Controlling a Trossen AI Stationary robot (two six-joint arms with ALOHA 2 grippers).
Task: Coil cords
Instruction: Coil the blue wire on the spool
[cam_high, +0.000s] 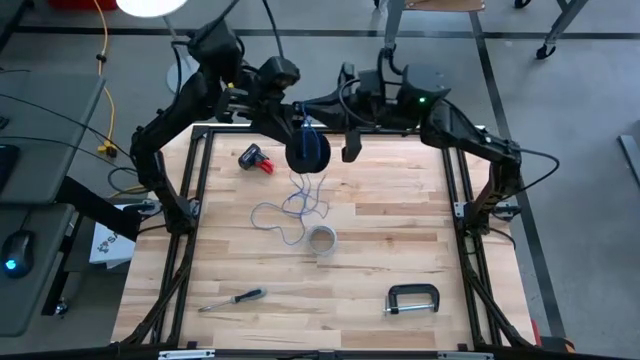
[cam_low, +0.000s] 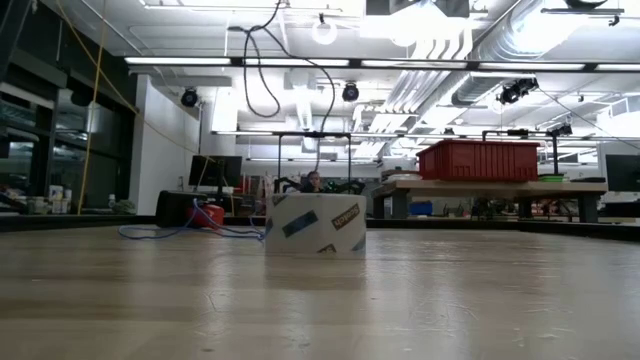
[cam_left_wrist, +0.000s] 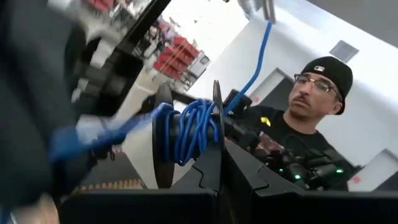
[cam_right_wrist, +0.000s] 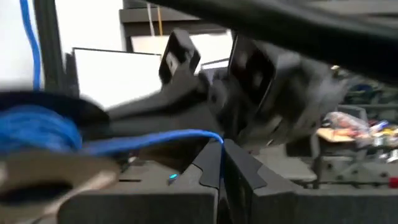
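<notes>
Both end effectors raised: left (cam_left_wrist: 217, 163) clamps spool (cam_left_wrist: 186, 132), right (cam_right_wrist: 221, 163) pinches blue cord (cam_right_wrist: 149, 140).

pale matt wooden table (cam_high: 400, 230), glossy blue cord (cam_high: 298, 205), metal clamp (cam_high: 412, 299).

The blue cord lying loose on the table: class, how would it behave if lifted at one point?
Probably floppy: the blue cord lies in slack, irregular loops on the table. Likely light, being string-thin. It may trail and snag, since loops overlap.
</notes>
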